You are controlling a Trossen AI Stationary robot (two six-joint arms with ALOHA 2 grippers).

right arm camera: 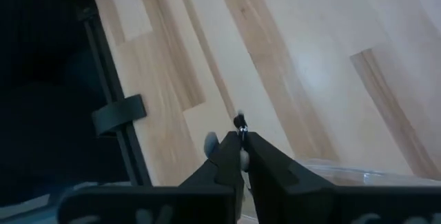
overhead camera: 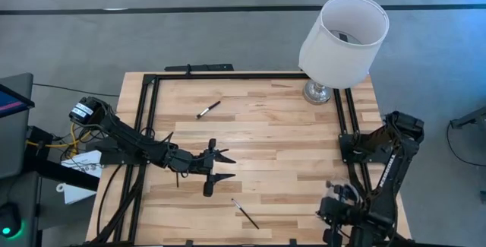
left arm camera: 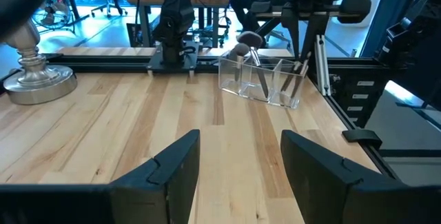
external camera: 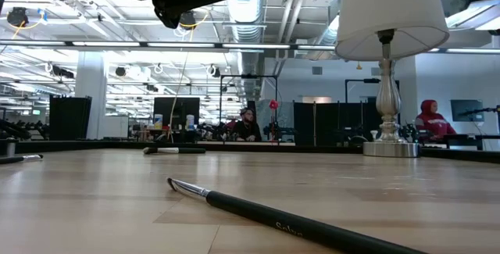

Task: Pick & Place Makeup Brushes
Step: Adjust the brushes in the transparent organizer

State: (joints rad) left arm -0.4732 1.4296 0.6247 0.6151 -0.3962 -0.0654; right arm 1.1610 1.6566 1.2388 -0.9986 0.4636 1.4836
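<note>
One makeup brush [overhead camera: 209,109] lies flat on the far half of the wooden table and shows in the low view [external camera: 173,150]. A second brush [overhead camera: 245,213] lies near the front edge [external camera: 273,215]. Others, one of them a fluffy brush head [left arm camera: 242,42], stand in a clear organizer [left arm camera: 265,86] at the near right. My right gripper [right arm camera: 241,145] hangs shut next to that organizer, at the table's near right corner [overhead camera: 332,213]. A small dark end pokes out between its tips. My left gripper [left arm camera: 241,162] hovers open over the table's middle [overhead camera: 225,168], holding nothing. My right gripper pinches what looks like a thin makeup brush between its two fingers. Only a small dark end [right arm camera: 239,121] shows past the fingertips; the fingers hide the rest, so the part held cannot be told. The fingers slant steeply down, clear of the table.
A white-shaded lamp [overhead camera: 342,38] with a silver base [left arm camera: 38,79] stands at the far right corner. Black rails [overhead camera: 144,125] frame the table's edges. The room behind shows desks and seated people [external camera: 430,117].
</note>
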